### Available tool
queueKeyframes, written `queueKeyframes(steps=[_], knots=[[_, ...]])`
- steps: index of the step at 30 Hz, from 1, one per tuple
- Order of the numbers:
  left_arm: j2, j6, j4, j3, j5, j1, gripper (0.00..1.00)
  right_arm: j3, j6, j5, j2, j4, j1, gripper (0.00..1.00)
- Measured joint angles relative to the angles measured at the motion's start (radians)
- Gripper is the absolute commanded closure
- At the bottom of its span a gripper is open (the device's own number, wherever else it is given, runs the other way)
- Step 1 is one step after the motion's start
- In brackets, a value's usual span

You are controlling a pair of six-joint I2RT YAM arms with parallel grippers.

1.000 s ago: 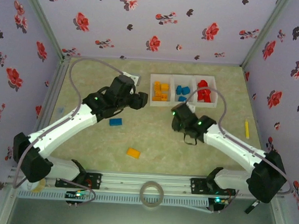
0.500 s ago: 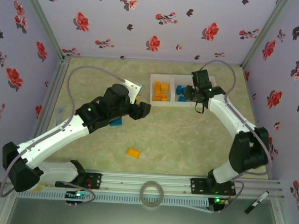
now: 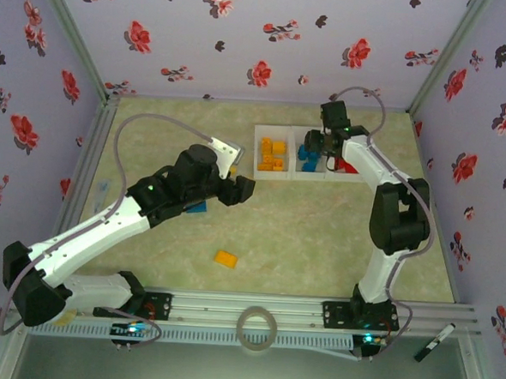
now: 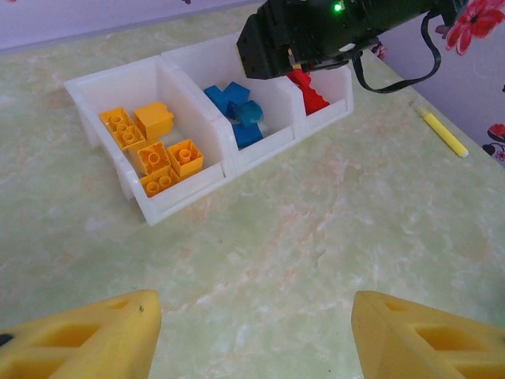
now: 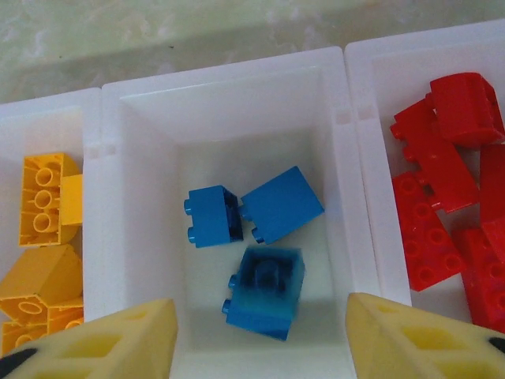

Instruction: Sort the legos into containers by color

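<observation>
1. right gripper (image 5: 260,351): yellow fingers (image 5: 102,339) stood spread, pinching nothing. it hung directly over the middle compartment (image 5: 229,118) of the white three-part tray (image 5: 347,158).
2. below the gap, a blurred blue brick (image 5: 264,292) sat inside that compartment and touched neither finger. judged loose, not held.
3. left gripper (image 4: 252,339): jaws likewise spread and empty, with bare table (image 4: 316,237) between them. it hovered near the tray's orange end without touching it.
4. tray, left compartment: orange-yellow bricks (image 5: 43,197), four or five, no other colour among them.
5. tray, middle compartment: four blue in all, counting the blurred one. two of the other blue bricks (image 5: 282,204) lay side by side, touching.
6. tray, right compartment: red bricks (image 5: 442,158) in a heap. the count was uncertain because the frame edge cut them off.
7. no brick noted in a wrong compartment.
8. left to do: a loose blue brick (image 3: 196,207) lay on the table, partly under the left arm. a loose orange brick (image 3: 225,258) lay in the open, nearer the arm bases.
9. judgement: sort mostly done, with two pickups remaining as far as the views showed.
10. a yellow marker (image 4: 442,130) lay on the table toward the right wall, well apart from the tray. not a task item.
</observation>
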Motion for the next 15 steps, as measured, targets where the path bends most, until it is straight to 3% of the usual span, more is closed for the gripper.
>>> queueKeyframes(steps=[7, 15], knots=[[0.0, 0.004, 0.005, -0.013, -0.001, 0.0, 0.34, -0.068, -0.002, -0.001, -0.052, 0.024, 0.0, 0.33], [-0.002, 0.008, 0.007, -0.026, -0.01, 0.0, 0.34, -0.276, -0.002, -0.064, -0.321, 0.053, 0.002, 0.32]])
